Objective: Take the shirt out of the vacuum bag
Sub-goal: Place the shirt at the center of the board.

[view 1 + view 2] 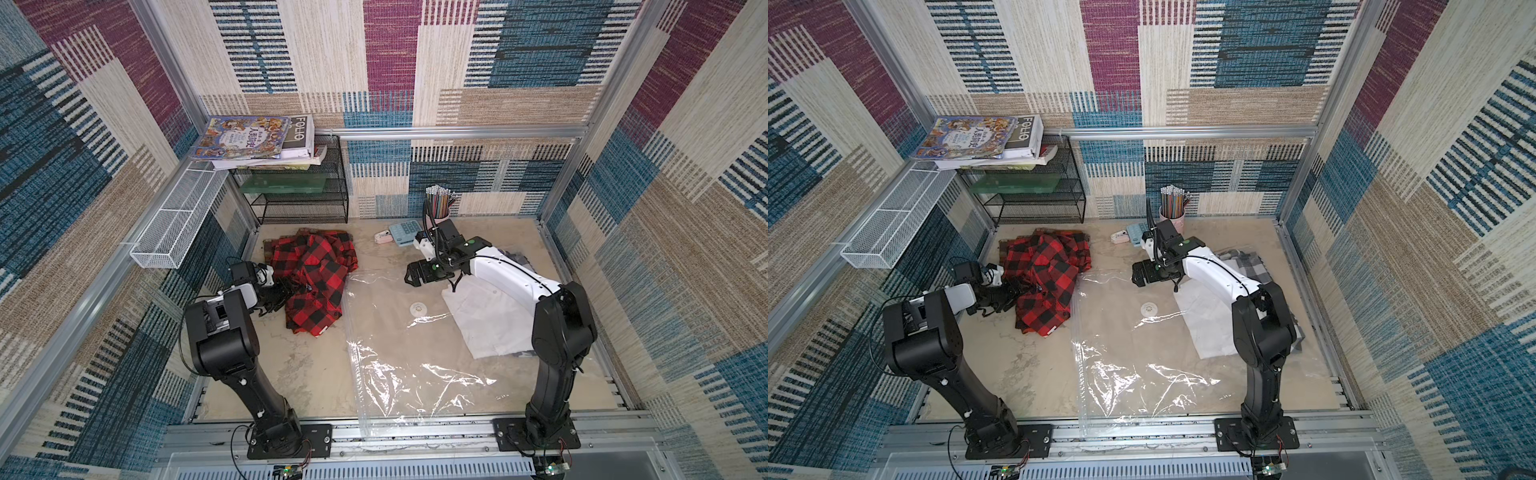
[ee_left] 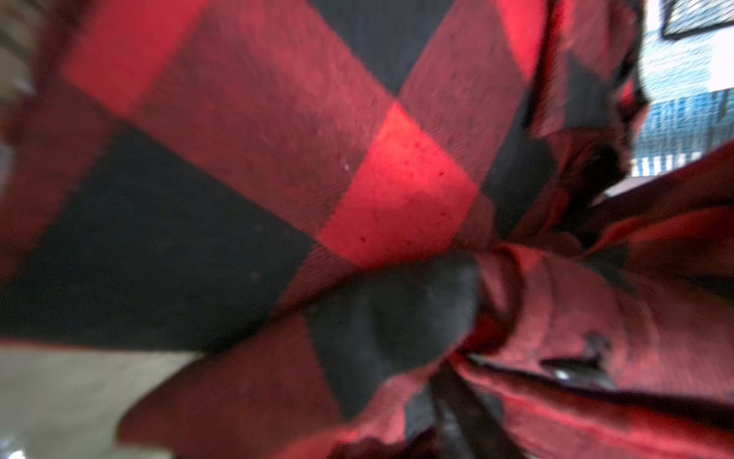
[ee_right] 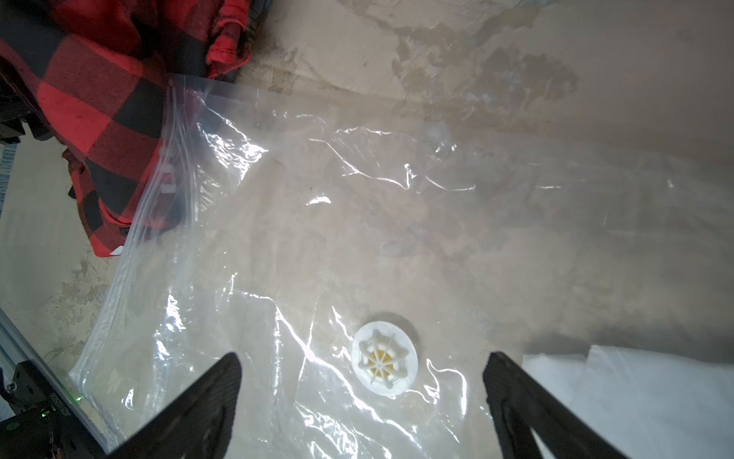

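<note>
The red-and-black plaid shirt lies crumpled at the left of the table, mostly off the clear vacuum bag. In the right wrist view a corner of the shirt shows through the bag's zip edge; inside or under it, I cannot tell. My left gripper is buried in the shirt's left side, and plaid cloth hides its fingers. My right gripper hovers open over the bag, near the round white valve, holding nothing.
A folded white cloth lies under my right arm at the bag's right side. Behind stand a black mesh rack topped with books, a white mesh basket, a pencil cup and a pale blue calculator.
</note>
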Available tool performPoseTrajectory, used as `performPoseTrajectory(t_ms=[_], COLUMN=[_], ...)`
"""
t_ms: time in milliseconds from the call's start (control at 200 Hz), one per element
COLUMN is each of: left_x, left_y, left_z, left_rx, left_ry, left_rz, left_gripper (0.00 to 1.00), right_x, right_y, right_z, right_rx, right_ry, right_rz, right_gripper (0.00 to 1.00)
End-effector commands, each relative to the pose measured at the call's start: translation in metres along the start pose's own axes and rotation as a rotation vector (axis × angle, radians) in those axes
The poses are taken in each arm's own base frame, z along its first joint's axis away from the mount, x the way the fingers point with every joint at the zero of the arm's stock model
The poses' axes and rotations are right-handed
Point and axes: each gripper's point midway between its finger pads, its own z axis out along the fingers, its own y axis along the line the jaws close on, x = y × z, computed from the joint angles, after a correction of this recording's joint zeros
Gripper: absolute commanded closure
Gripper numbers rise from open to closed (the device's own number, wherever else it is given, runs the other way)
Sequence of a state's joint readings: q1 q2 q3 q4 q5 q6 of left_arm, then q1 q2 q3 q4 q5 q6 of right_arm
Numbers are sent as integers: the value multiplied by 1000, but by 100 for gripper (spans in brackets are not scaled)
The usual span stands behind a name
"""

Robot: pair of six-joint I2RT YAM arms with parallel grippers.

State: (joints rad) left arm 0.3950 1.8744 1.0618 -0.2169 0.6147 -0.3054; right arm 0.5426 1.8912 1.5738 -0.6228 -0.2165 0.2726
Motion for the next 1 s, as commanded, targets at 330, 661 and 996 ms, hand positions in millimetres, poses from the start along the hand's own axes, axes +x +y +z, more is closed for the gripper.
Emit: performPoseTrajectory(t_ms=[330,661,996], left_x=[25,12,-37], left_y=[-24,-39,-65], left_z=[-42,-80,-116], left_rx=[-29,-80,-135], left_ry=[81,50,-50], left_rz=[20,65,142], left_gripper=[92,97,97], right_x=[-2,-2,-18], right_y=[34,45,80], right_z=[11,16,21], right_rx=[-43,-49,-246], right_ry=[0,10,-42], right_rz=[-51,-73,-107], right_gripper=[3,3,4])
